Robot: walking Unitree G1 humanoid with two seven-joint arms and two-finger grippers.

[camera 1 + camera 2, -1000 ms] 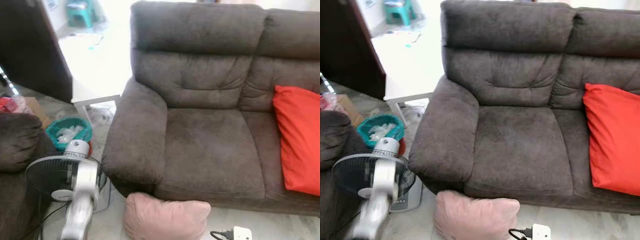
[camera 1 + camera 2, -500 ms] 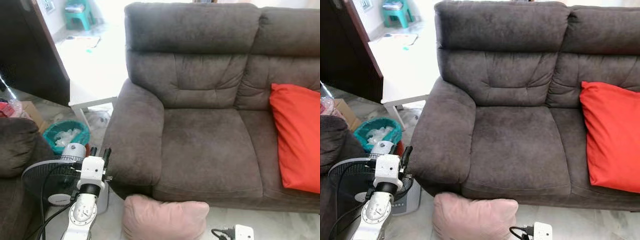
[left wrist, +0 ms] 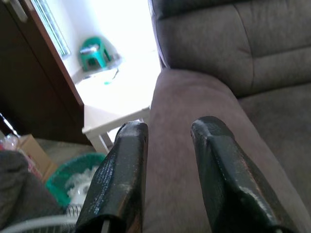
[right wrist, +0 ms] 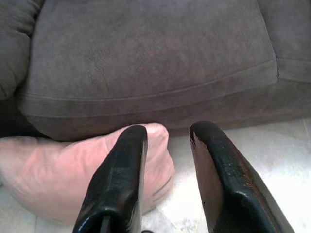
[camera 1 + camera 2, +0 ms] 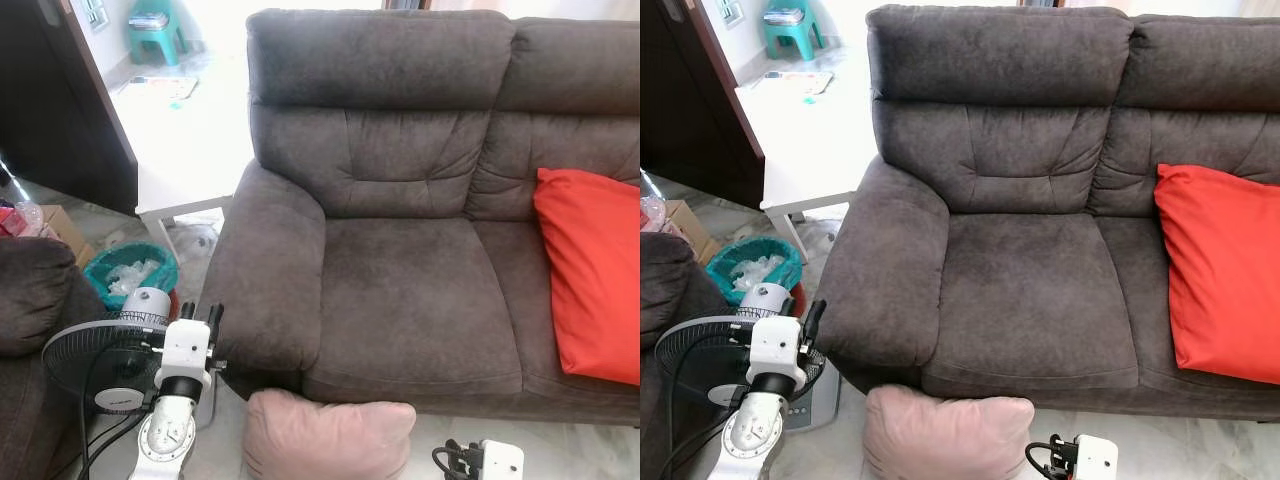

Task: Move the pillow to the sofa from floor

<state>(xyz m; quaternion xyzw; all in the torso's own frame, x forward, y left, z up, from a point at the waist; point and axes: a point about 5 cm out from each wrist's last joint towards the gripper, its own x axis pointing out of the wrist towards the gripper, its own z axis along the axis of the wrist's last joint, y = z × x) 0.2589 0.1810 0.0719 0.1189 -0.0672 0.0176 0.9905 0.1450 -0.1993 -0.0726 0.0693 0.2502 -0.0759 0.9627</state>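
Your left claw (image 5: 200, 311) rises at the lower left of the head views, its two short black fingertips parted a little and holding nothing, just beside the sofa (image 5: 400, 290) armrest and in front of a standing fan (image 5: 95, 360). You can see the pink pillow (image 5: 328, 436) lying on the floor, tucked against the base of the sofa below the left seat cushion. A red cushion (image 5: 588, 285) leans on the right seat. Beyond the armrest stand a white side table (image 5: 185, 195) and a green bin (image 5: 130, 272) with white scraps in it; a green stool (image 5: 152, 30) sits far back. Your right arm's white housing (image 5: 1095, 458) shows at the bottom edge, near the pillow's right corner.

From the left wrist, you look along the two black fingers (image 3: 119, 179), set apart with nothing between them, over the brown armrest (image 3: 194, 160).

From the right wrist, your right claw (image 4: 163, 165) is spread open and empty, low beside the pillow (image 4: 73, 170), whose right end shows between and below the fingers, against the sofa front on the pale floor (image 4: 272, 165).
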